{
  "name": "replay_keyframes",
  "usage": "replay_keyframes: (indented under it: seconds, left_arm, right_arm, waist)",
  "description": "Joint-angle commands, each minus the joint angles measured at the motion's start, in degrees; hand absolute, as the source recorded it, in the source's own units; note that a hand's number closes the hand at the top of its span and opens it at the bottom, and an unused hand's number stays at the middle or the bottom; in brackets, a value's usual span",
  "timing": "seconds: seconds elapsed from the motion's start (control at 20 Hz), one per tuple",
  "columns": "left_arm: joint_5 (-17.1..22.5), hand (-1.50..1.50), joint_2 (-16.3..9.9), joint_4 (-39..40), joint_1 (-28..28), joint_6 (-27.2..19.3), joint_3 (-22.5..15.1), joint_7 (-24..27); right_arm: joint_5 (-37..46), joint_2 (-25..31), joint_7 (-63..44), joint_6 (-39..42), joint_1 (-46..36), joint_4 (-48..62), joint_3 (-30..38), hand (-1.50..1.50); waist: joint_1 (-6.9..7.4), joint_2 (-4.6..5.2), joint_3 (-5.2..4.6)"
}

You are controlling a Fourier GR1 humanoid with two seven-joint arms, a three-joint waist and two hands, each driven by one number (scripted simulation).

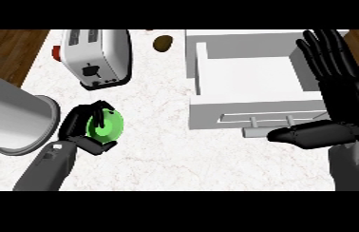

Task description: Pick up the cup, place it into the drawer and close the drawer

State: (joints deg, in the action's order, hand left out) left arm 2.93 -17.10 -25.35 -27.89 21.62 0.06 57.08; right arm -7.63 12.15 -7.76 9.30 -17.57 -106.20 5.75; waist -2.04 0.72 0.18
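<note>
The left hand [88, 126] sits low at the view's left, its fingers and thumb curled round the green cup [106, 125], which hangs over the white counter [161, 150] with its mouth turned toward the view. Just left of that hand stands a grey pot [21, 119], close against the forearm. Above the cup lies a white toaster [95, 55], and right of the toaster a small brown thing [163, 43], too small to name. Between cup and drawer [249, 72] the counter is bare. The drawer stands open at the right, its white inside showing, its handle [270, 124] toward the view. The right hand [326, 93] is open, fingers straight up over the drawer's right side, thumb lying across near the handle.
</note>
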Motion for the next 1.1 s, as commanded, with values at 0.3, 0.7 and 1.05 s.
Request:
replay_keyframes:
  seconds: [0.3,0.7,1.05]
  left_arm:
    - [8.15,1.50,9.62,-0.98,-2.44,-14.00,10.47,8.80]
    - [7.14,1.50,11.62,-14.08,-10.84,-17.39,6.42,-7.49]
    - [6.16,1.50,15.74,-26.27,-16.22,-23.03,2.30,-22.47]
  right_arm:
    - [-0.75,0.79,0.37,1.03,2.69,-1.23,1.28,-1.50]
    - [2.36,-0.69,5.18,0.47,5.62,1.38,1.14,-1.50]
    - [1.40,0.82,4.12,1.34,2.88,2.90,2.36,-1.50]
  waist:
    - [1.05,-0.51,-0.26]
    - [2.29,-0.97,-0.11]
    - [2.21,-0.91,-0.15]
